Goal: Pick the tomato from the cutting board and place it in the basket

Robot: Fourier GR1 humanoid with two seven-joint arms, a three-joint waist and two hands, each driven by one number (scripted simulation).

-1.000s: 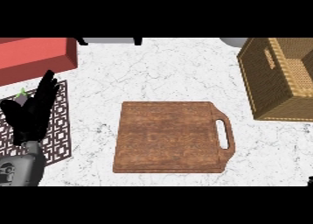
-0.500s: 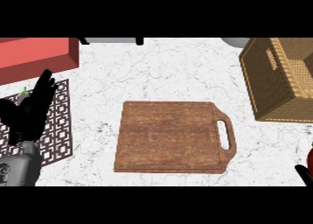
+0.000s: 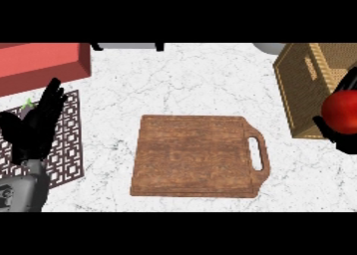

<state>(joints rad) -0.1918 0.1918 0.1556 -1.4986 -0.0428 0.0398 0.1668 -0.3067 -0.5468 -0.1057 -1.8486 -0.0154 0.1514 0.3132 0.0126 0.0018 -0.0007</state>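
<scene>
Tomato (image 3: 348, 112) held at the basket's (image 3: 303, 74) near edge.
My right hand (image 3: 352, 142) curled around it; released there, it could have rolled onto the table (image 3: 181, 79).

**Even, bright light falls across the counter**

Soft, diffuse light covers the white marble counter (image 3: 181, 84) with no single source apparent. The wooden cutting board (image 3: 196, 154) casts only a thin, faint shadow along its lower edge. A pale sheen shows on the upper face of the tomato (image 3: 347, 112), held at the right edge in the right hand (image 3: 351, 142). The black left hand (image 3: 34, 127) reads as a near-flat dark shape with little surface detail over the patterned mat (image 3: 64, 149). No glare marks the counter
</scene>
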